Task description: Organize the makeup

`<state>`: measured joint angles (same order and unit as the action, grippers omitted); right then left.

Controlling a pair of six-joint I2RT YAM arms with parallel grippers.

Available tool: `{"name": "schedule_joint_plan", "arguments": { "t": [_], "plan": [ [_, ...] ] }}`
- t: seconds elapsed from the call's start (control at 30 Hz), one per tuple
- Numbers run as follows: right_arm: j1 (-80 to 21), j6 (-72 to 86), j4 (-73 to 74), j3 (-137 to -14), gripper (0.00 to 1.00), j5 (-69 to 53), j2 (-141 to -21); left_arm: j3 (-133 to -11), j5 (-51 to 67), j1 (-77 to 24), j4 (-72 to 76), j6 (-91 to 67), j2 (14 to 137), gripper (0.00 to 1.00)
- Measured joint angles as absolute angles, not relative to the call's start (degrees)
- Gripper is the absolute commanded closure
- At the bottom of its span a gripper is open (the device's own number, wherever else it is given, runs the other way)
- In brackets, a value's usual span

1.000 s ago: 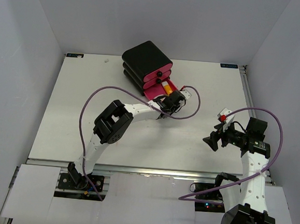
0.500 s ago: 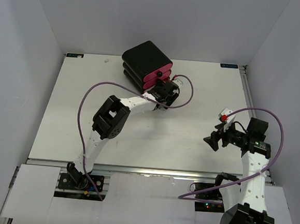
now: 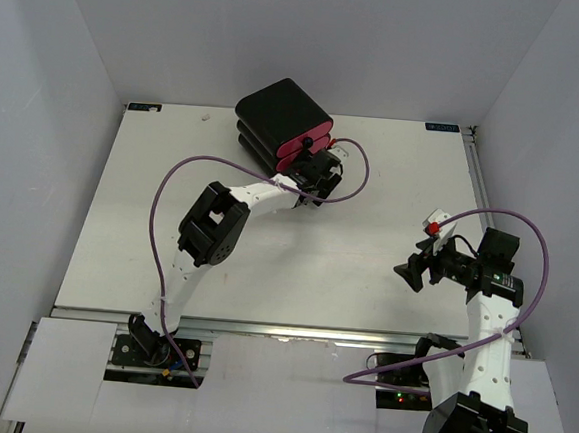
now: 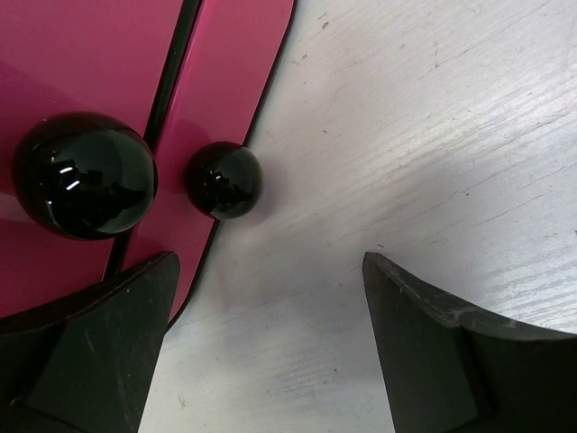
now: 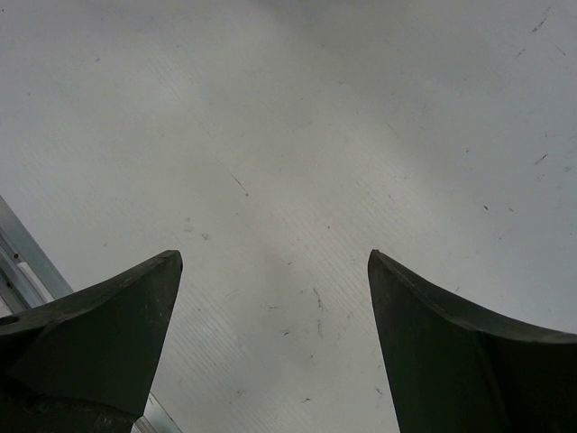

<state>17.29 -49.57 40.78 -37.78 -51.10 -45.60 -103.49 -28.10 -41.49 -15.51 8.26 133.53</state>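
No makeup shows in any view. The black box (image 3: 281,109) stands at the back of the table with its pink drawers (image 3: 313,144) all pushed in. My left gripper (image 3: 320,167) sits right in front of them, open and empty. In the left wrist view my left gripper (image 4: 270,262) has its left finger against the lowest pink drawer front (image 4: 236,81), just below two round black knobs (image 4: 224,180). My right gripper (image 3: 406,273) hovers over the right side of the table, open with nothing in it. The right wrist view shows my right gripper (image 5: 275,257) over bare table.
The white table (image 3: 169,217) is walled in by grey panels on three sides. A purple cable (image 3: 171,197) loops from the left arm, another around the right arm. A metal rail (image 5: 18,271) runs along the near edge.
One second ago the bottom drawer stood open with an orange tube inside and my left gripper was shut. The drawer is now pushed in, and the left gripper has opened close to the box.
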Motion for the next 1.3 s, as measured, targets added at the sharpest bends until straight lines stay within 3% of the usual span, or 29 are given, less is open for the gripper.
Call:
{"name": "schedule_joint_plan", "arguments": {
  "t": [0.27, 0.43, 0.73, 1.0, 1.13, 1.3],
  "plan": [
    [17.93, -49.97, 41.66, -37.78, 0.10, -51.22, -45.58, -102.73, -25.43, -41.41, -16.80, 8.21, 132.35, 0.04],
    [18.06, -49.99, 41.99, -37.78, 0.10, -51.18, -45.58, -96.88, -19.24, -42.08, -19.50, 6.62, 124.74, 0.03],
    [18.52, -47.47, 40.69, -37.80, 0.10, -49.85, -44.71, -79.78, 1.55, -43.91, -16.31, 0.18, 87.96, 0.02],
    [18.68, -36.06, 35.79, -39.92, 0.10, -44.64, -44.34, -53.69, 8.92, -34.15, -14.37, -5.04, 51.66, 0.02],
    [18.68, -30.44, 32.59, -40.00, 0.10, -42.09, -44.54, -43.12, 8.60, -33.39, -14.92, -6.65, 41.26, 0.02],
    [18.83, -26.11, 29.73, -39.25, 0.10, -39.97, -44.03, -38.40, 6.44, -33.32, -16.20, -7.85, 37.89, 0.02]
  ]
}}
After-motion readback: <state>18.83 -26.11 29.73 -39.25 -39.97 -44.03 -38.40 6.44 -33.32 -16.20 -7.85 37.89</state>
